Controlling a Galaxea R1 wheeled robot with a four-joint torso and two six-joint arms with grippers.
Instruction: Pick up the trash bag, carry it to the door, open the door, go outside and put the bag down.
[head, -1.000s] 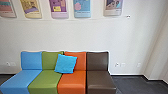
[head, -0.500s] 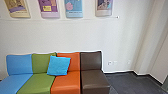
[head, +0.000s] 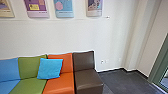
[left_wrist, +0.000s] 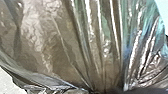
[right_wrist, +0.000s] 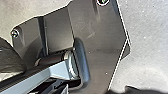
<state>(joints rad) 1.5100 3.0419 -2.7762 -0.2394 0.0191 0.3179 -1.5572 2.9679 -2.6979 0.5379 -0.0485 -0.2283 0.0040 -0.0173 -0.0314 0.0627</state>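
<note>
Firstly, head view: seats (head: 87, 78) in blue, green, orange, brown; turquoise cushion (head: 50, 68) against the green and orange backs; wall posters (head: 63, 8), lettering illegible; green frame (head: 160, 58), right side. Left wrist view: trash bag (left_wrist: 65, 47) — translucent, pleated, close up. Right wrist view: pale floor (right_wrist: 147, 27). Left jaws, right jaws — released or clenched, cannot tell.

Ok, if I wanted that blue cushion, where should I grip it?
Probably the blue cushion by its top edge, from the front and above: it seems to lean on the backrests, with that edge uppermost, clear of the seats.
</note>
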